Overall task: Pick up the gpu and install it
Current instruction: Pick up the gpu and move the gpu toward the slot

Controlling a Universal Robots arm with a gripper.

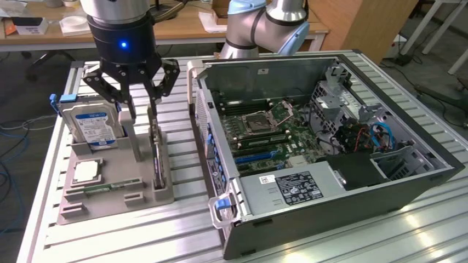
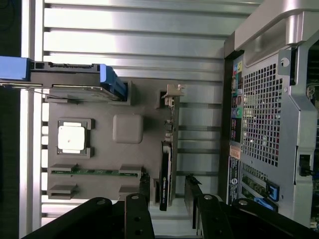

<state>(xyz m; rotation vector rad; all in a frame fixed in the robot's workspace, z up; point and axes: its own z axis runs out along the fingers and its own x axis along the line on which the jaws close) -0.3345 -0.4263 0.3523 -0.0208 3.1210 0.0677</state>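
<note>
The gpu [image 1: 158, 159] stands on edge in a slot along the grey tray's [image 1: 109, 205] side nearest the computer case. It is a slim dark card with a silvery end bracket. My gripper [image 1: 140, 116] hangs open just over the card's middle. In the wrist view the gpu [image 2: 167, 164] runs between my two black fingertips [image 2: 144, 188], and the gripper [image 2: 168, 191] holds nothing. I cannot tell whether the fingers touch the card.
The tray also holds an upright silver hard drive [image 1: 91, 123], a square processor chip [image 1: 86, 171] and a memory stick [image 1: 102, 188]. The open computer case [image 1: 314, 137] lies on the exterior view's right, motherboard exposed. A second robot arm [image 1: 263, 27] stands behind it.
</note>
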